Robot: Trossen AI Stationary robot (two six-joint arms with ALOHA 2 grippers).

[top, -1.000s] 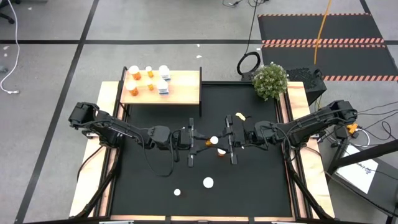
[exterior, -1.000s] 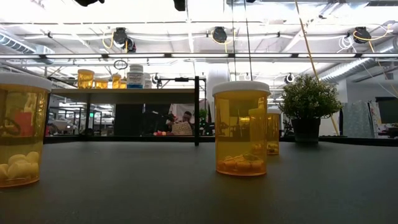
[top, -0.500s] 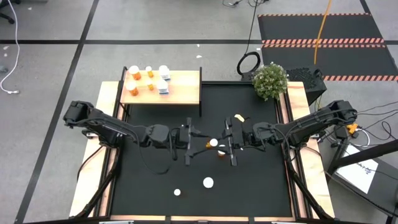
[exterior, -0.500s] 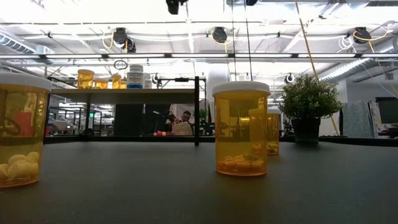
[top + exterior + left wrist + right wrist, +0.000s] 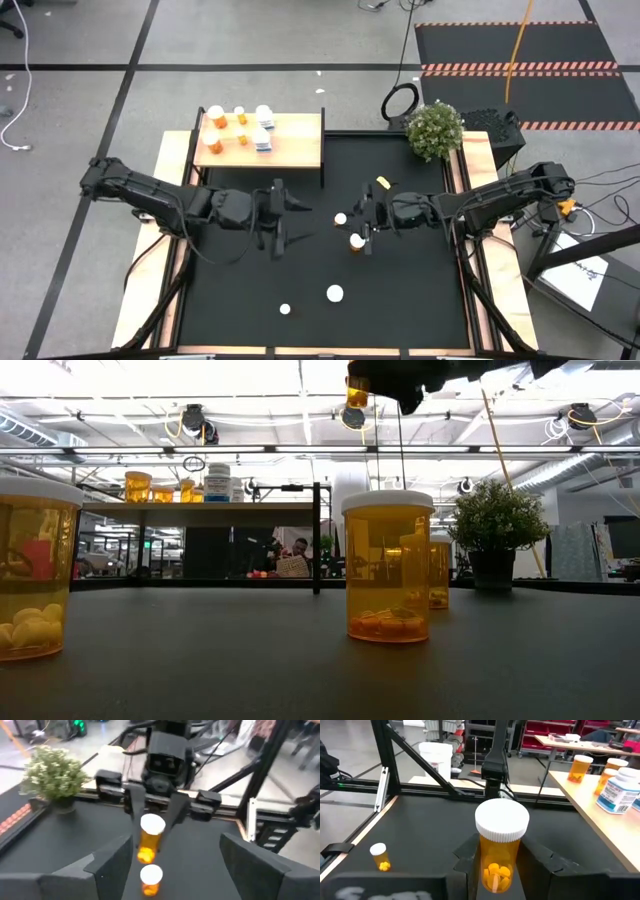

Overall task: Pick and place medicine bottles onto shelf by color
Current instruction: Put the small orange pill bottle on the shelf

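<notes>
**A:** What is your right pincer (image 5: 497, 865) doing?

**B:** It pinches an orange bottle (image 5: 500, 851) with a white cap, lifted above the black mat (image 5: 400, 290) near the middle of the desk (image 5: 485, 165). Pale pills lie in its bottom.

**A:** And your left pincer (image 5: 283, 218)?

**B:** Spread and empty, just off to the left of that bottle, its fingers apart.

**A:** Which bottles stand on the mat?

**B:** One orange bottle (image 5: 357, 242) right under my right pincer, a larger one (image 5: 387, 565) nearer the front with pills at its bottom, and a small one (image 5: 285, 310) beside it.

**A:** And the shelf (image 5: 295, 145)?

**B:** It stands at the far left corner. Orange bottles (image 5: 215, 117) are grouped on its left part, with white, blue-labelled bottles (image 5: 263, 131) just to their right.
</notes>
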